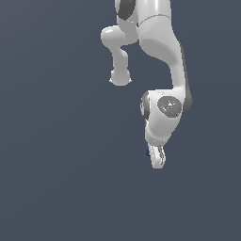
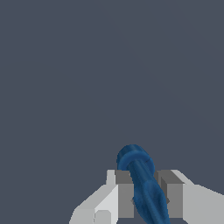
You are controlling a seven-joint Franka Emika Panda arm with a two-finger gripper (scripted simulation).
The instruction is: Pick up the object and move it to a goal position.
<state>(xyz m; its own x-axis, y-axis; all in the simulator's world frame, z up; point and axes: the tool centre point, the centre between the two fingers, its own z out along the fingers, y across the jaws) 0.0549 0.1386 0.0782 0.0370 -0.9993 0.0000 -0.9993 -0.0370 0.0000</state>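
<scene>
The object is a dark-blue, elongated, knobbly piece held between the two grey pads of my gripper, which is shut on it. Its rounded end sticks out past the fingertips. In the exterior view only a small blue bit of the object shows beside the white gripper, which hangs at the end of the bent arm over the plain dark grey floor.
The white arm reaches down from the upper middle of the exterior view. A uniform dark grey surface fills everything around it.
</scene>
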